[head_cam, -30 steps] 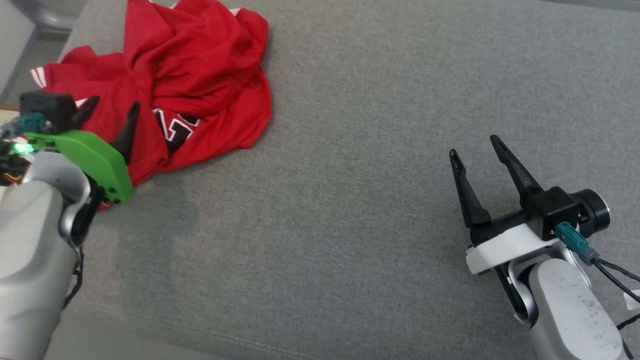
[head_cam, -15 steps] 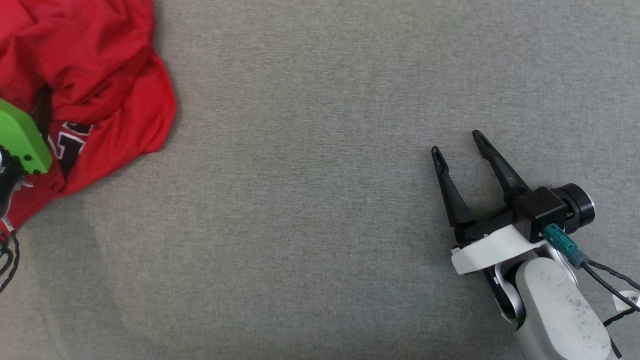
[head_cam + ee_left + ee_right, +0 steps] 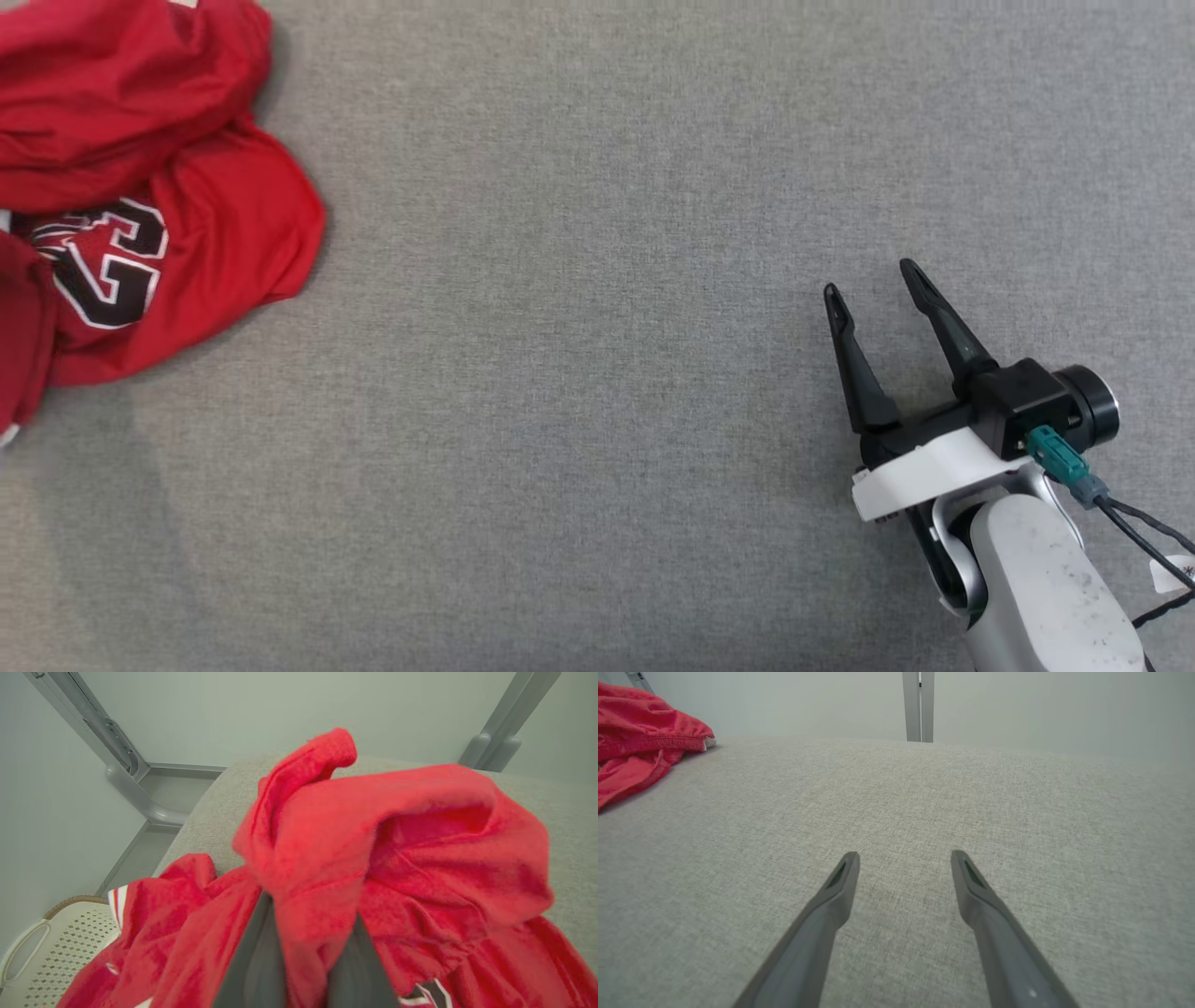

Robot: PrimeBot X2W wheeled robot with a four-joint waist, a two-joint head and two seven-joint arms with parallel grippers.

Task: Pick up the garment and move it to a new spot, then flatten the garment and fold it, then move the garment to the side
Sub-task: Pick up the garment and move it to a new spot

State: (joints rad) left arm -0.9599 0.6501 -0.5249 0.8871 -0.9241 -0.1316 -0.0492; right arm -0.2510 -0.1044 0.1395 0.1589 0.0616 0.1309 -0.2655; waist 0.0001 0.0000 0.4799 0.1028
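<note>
The red garment [image 3: 187, 196], with a black-and-white number print, lies crumpled at the left edge of the head view. In the left wrist view a fold of the garment [image 3: 397, 849] is lifted, and my left gripper [image 3: 310, 912] is shut on it, with red cloth pinched between the two dark fingers. My right gripper [image 3: 870, 283] rests at the lower right, well away from the garment, fingers spread open and empty. The right wrist view shows the right gripper [image 3: 904, 855] over bare fabric, with the garment [image 3: 640, 723] far off at the upper left.
The grey upholstered surface [image 3: 597, 392] stretches wide between the garment and the right gripper. A white perforated basket [image 3: 60, 942] sits beyond the surface's edge, below the garment. Grey metal frame posts [image 3: 126, 760] [image 3: 919, 704] stand against the pale wall.
The head camera has swung right, so the left gripper has left its view. The left gripper has shut on a fold of the garment. The right gripper stays open.
</note>
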